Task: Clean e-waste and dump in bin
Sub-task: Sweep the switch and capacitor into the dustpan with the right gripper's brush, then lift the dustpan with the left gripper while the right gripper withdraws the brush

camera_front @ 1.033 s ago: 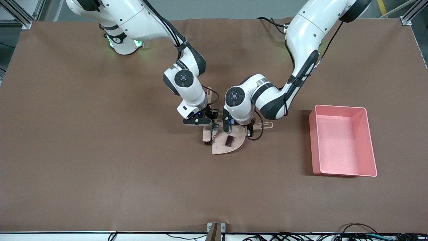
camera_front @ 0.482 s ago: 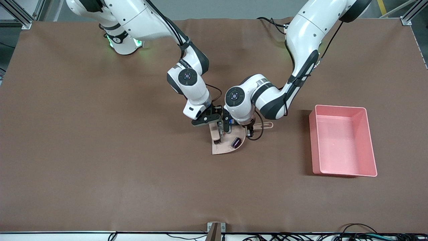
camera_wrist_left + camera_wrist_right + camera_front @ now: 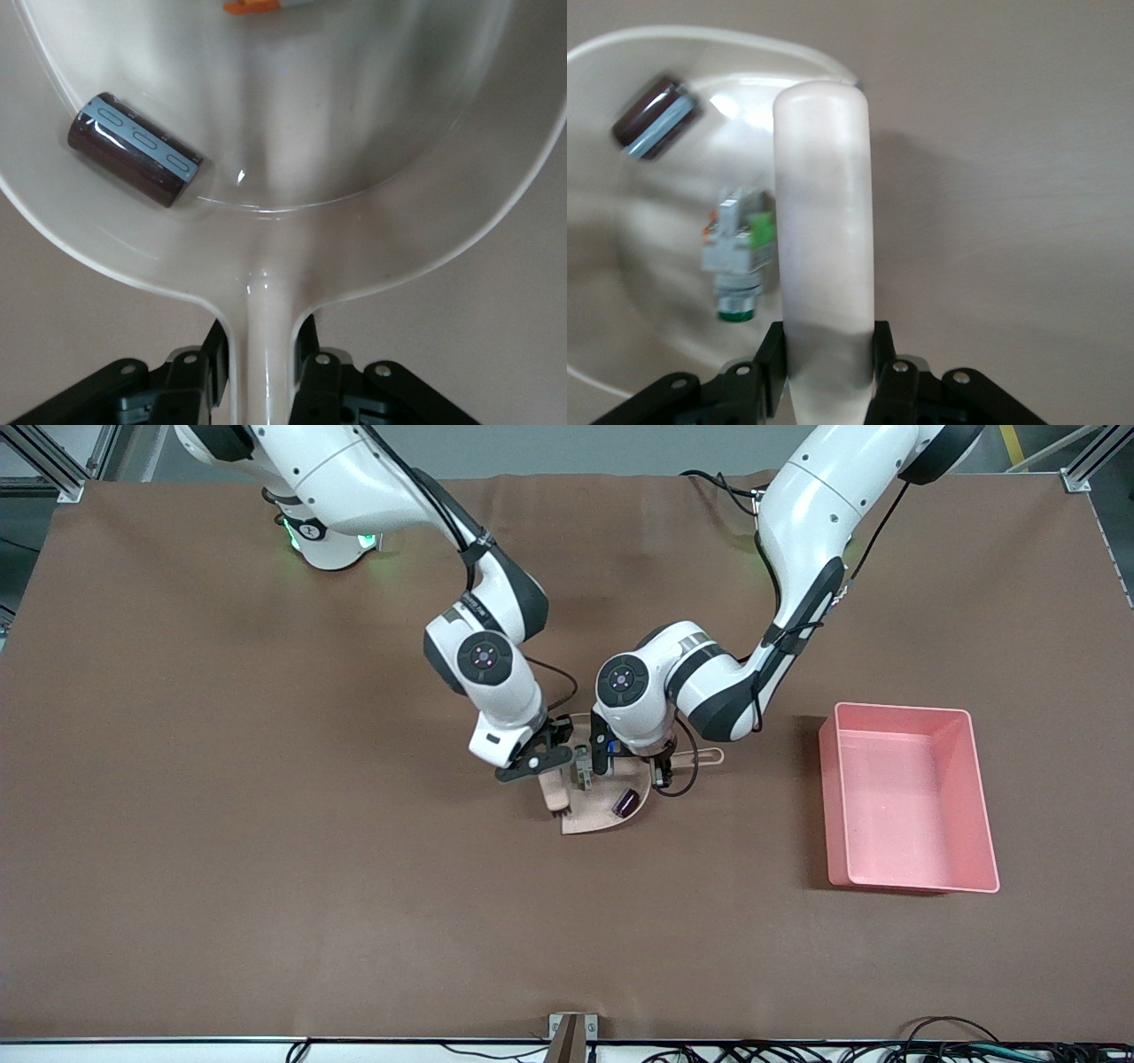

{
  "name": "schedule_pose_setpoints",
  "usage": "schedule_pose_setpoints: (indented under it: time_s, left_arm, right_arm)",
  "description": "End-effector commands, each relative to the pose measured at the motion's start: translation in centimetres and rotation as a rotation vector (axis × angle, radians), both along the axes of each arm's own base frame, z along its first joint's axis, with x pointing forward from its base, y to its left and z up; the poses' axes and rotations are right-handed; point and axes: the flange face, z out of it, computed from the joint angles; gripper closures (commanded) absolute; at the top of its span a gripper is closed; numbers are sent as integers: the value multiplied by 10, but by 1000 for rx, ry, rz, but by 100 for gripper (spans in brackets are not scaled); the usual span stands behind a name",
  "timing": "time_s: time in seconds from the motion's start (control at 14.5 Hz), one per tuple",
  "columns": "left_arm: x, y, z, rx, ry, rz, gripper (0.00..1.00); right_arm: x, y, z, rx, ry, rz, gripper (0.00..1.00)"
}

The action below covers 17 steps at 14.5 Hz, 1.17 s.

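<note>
The beige dustpan (image 3: pixel 595 819) lies mid-table. My left gripper (image 3: pixel 658 767) is shut on its handle, as the left wrist view (image 3: pixel 266 359) shows. The e-waste lies in the pan: the dark purplish block (image 3: pixel 625 802) (image 3: pixel 135 150) (image 3: pixel 654 117) and the white component (image 3: pixel 582 769) (image 3: pixel 739 252), whose orange label just shows in the left wrist view (image 3: pixel 252 7). My right gripper (image 3: pixel 535 765) (image 3: pixel 828 372) is shut on the beige brush (image 3: pixel 554 789) (image 3: pixel 824 221), held at the pan's open edge toward the right arm's end. The pink bin (image 3: pixel 912 887) stands toward the left arm's end.
A metal bracket (image 3: pixel 568 1033) sits at the table edge nearest the camera. Cables run along that edge. The brown table mat (image 3: pixel 266 824) surrounds the pan.
My right gripper swept the brush into the pan, then drew it back to the pan's edge. The white component moved into the pan and the dark block slid toward the handle.
</note>
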Motion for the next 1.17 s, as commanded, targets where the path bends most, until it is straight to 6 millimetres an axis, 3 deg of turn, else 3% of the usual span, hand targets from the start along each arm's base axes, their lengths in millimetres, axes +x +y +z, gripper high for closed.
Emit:
schedule_pose_setpoints:
  time_s: [0.0, 0.14, 0.28, 0.34, 0.48, 0.69, 0.83, 1.03, 1.1]
  left_arm:
    - [-4, 2, 9, 21, -16, -6, 73]
    - [-4, 2, 9, 21, -16, -6, 73]
    - [-4, 2, 9, 21, -17, -4, 73]
    - [-3, 5, 8, 23, -15, 1, 73]
    - [0, 9, 8, 19, -14, 15, 73]
    - [4, 6, 17, -6, -21, 21, 74]
    - [7, -9, 30, -56, -38, 25, 76]
    - [12, -22, 40, -150, -89, 16, 78]
    - [12, -25, 42, -173, -98, 17, 79]
  right_arm:
    - [30, -47, 29, -3, 34, -62, 99]
    - [46, -87, 46, -41, 68, -105, 99]
    - [65, -141, 67, -55, 88, -131, 99]
    - [67, -159, 77, -63, 95, -131, 100]
    - [68, -221, 84, -91, 99, -189, 100]
    - [43, -295, 78, -147, 123, -247, 100]
    - [19, -325, 80, -149, 104, -278, 100]
    - [5, -372, 80, -146, 99, -303, 100]
    - [-1, -395, 72, -139, 82, -290, 100]
